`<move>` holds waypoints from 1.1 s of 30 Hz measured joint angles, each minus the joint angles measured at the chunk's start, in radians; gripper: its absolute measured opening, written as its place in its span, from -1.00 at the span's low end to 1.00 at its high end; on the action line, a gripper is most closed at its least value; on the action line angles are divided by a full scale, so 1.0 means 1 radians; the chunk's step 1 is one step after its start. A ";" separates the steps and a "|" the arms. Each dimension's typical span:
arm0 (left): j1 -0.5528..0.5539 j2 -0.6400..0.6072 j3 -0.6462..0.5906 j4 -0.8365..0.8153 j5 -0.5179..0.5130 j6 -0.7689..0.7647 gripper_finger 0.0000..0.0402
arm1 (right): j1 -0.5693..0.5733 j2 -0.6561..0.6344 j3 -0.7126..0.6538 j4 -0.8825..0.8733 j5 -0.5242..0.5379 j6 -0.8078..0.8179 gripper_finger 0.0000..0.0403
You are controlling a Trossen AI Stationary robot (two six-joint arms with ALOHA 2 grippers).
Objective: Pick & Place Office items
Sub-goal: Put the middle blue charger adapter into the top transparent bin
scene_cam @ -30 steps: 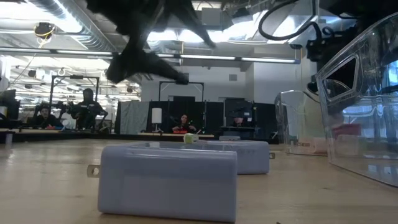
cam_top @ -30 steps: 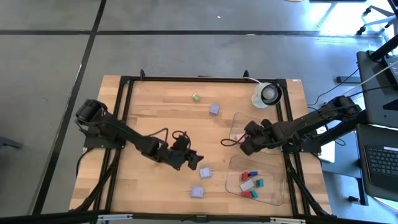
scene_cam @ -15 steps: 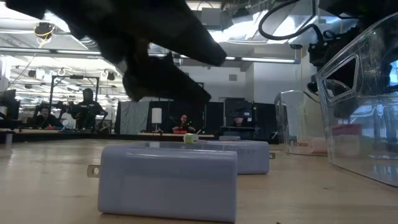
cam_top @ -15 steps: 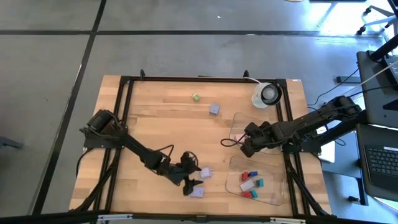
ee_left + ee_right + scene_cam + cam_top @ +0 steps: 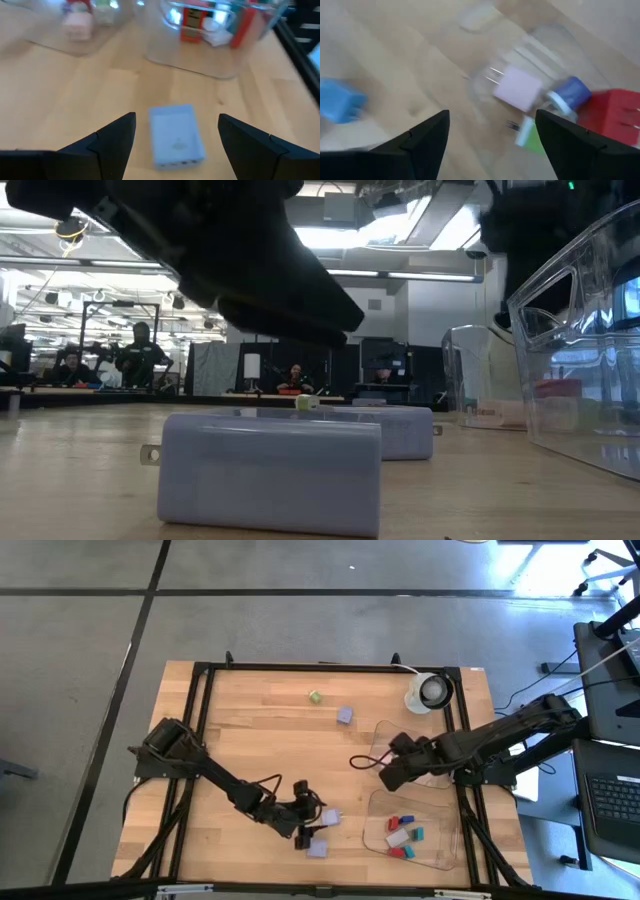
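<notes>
Small blocky office items lie about the table. My left gripper (image 5: 314, 825) (image 5: 176, 117) hangs open and low over a lavender block (image 5: 176, 137) (image 5: 330, 817), one finger on either side of it, touching nothing. A second lavender block (image 5: 318, 848) (image 5: 270, 472) lies flat just nearer the front edge. My right gripper (image 5: 389, 778) (image 5: 492, 114) is open above the far clear tray (image 5: 384, 732), over pink (image 5: 517, 89), blue (image 5: 570, 90), red (image 5: 615, 115) and green (image 5: 527, 132) pieces. Another blue piece (image 5: 340, 102) lies off to one side.
The near clear tray (image 5: 442, 852) at the front right holds red, blue, teal and white pieces. A green piece (image 5: 314, 697) and a lavender one (image 5: 345, 715) lie near the far edge. A white cylinder sits at the far right corner.
My left gripper has moved toward the table's near edge and down, rolling its wrist, and now stands astride the lavender block; over the last half second it has kept moving. My right gripper has shifted slightly over the far tray. No piece on the table has moved.
</notes>
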 joint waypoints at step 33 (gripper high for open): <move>0.079 0.119 0.001 0.089 0.219 0.009 0.39 | -0.027 0.000 0.208 -0.004 0.202 -0.191 0.48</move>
